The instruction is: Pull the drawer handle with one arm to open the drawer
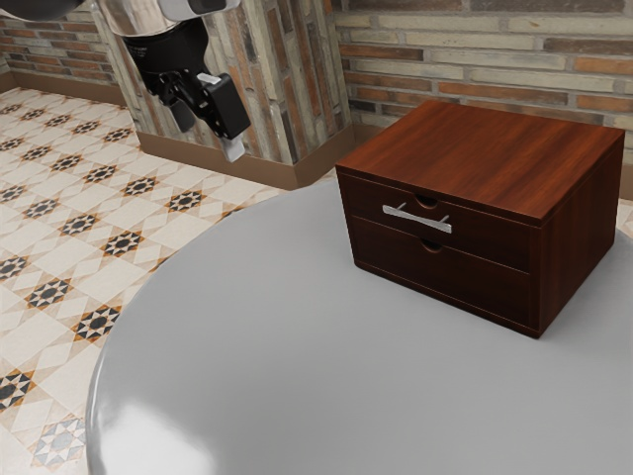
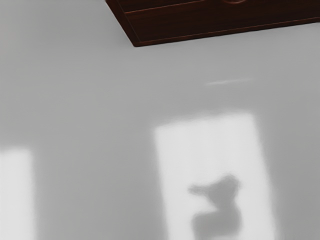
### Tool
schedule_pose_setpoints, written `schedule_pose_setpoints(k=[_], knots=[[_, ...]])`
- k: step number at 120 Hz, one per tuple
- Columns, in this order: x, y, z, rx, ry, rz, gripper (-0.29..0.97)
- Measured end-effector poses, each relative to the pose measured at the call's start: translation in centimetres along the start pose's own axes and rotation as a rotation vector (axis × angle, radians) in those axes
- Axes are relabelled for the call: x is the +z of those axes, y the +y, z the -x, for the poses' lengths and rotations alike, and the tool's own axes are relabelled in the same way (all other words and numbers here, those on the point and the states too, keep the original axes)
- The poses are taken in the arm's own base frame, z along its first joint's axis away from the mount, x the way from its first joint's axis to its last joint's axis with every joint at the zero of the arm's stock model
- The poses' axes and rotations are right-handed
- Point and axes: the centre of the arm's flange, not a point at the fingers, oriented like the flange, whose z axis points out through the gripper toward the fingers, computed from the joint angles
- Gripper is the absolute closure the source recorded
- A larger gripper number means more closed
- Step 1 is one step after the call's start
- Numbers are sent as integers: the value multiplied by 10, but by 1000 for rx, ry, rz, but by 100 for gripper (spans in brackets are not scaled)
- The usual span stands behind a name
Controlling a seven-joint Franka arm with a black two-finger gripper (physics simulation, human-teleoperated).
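Gripper (image 1: 210, 137): fingers spread, empty, raised well apart from the cabinet.
Drawer handle (image 1: 416, 218): silver bar on the shut upper drawer (image 1: 435, 223).
Cabinet (image 1: 485, 148): dark wood, on the grey round table (image 1: 297, 376).

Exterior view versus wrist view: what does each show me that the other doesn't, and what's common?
Exterior view: the gripper raised well away from the cabinet, the handle on the upper drawer, the tiled floor, the brick wall. Wrist view: a dark shadow in a bright patch on the table. Both: the grey table and the cabinet's lower front.
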Motion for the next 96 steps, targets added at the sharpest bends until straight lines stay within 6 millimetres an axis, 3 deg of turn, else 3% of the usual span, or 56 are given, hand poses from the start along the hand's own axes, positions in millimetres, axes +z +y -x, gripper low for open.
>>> schedule_pose_setpoints(k=[20, 30, 45, 64, 80, 96], knots=[[-1, 1, 0, -1, 2, 1, 0], [-3, 20, -3, 34, 12, 7, 0], [34, 60, -27, 138, -18, 47, 0], [102, 58, -59, 248, -57, 69, 0], [116, 58, -72, 380, -13, 36, 0], [112, 62, -80, 519, 37, -10, 0]])
